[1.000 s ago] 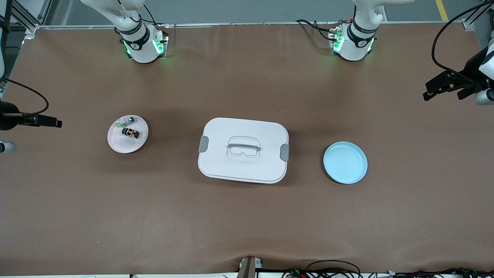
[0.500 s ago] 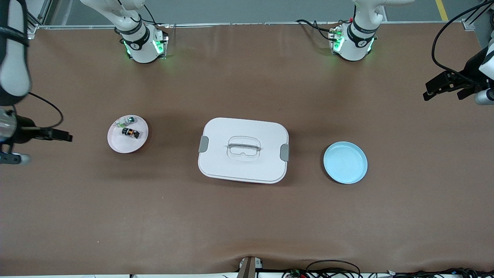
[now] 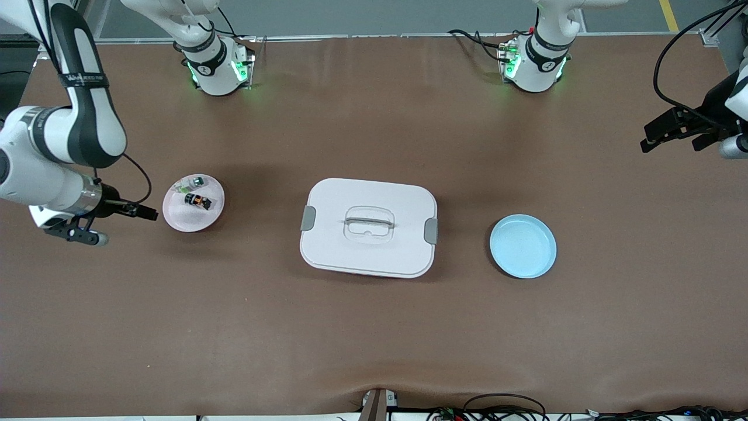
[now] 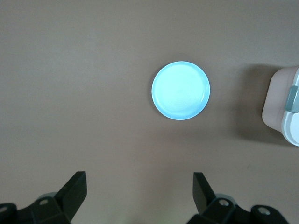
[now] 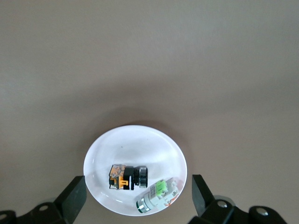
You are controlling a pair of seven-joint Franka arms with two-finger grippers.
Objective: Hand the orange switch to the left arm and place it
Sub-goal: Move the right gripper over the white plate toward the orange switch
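The orange switch [image 3: 198,201], black with an orange face, lies on a pink plate [image 3: 181,225] toward the right arm's end of the table. In the right wrist view the switch [image 5: 125,177] lies on the plate [image 5: 135,144] between the open fingers. My right gripper [image 3: 146,213] [image 5: 138,182] is open and empty, in the air just beside the plate. The white box [image 3: 350,251] sits mid-table, and its corner shows in the left wrist view [image 4: 285,107]. My left gripper [image 3: 660,134] [image 4: 139,176] is open and empty, waiting over the left arm's end of the table.
A pale green and white part [image 3: 190,184] [image 5: 158,193] lies on the pink plate beside the switch. A blue plate [image 3: 523,245] [image 4: 181,90] sits empty between the box and the left arm's end. Cables lie along the table's near edge.
My right arm has swung in from the table's end, bringing its gripper close to the pink plate. The left arm, box and plates have not moved.
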